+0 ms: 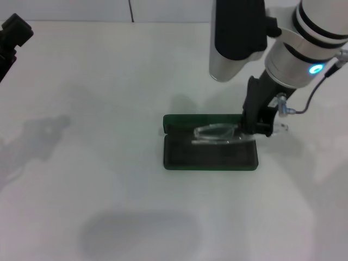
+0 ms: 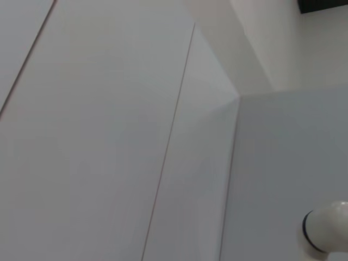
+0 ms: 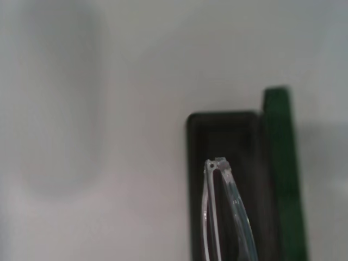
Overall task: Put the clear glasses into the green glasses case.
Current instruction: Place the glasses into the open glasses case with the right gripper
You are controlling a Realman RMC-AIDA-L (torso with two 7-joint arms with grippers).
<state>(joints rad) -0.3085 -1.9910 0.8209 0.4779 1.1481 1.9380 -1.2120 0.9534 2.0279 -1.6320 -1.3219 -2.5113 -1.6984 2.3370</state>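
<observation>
Over the open green glasses case (image 1: 211, 155), the clear glasses (image 1: 216, 133) are gripped by the closed right gripper (image 1: 260, 129). If released tilted, an arm could be caught on the rim. The left gripper (image 1: 12, 35) is parked; its opening cannot be told.

— Any writing you can read anywhere?

— None. The green glasses case (image 1: 210, 148), at the centre of the head view, shows only plain dark lining and a bare green lid edge.

— And on the robot arm?

— The right arm's wrist (image 1: 304, 51) at the upper right carries black bands and a small lit blue ring, but no letters or numbers.
</observation>
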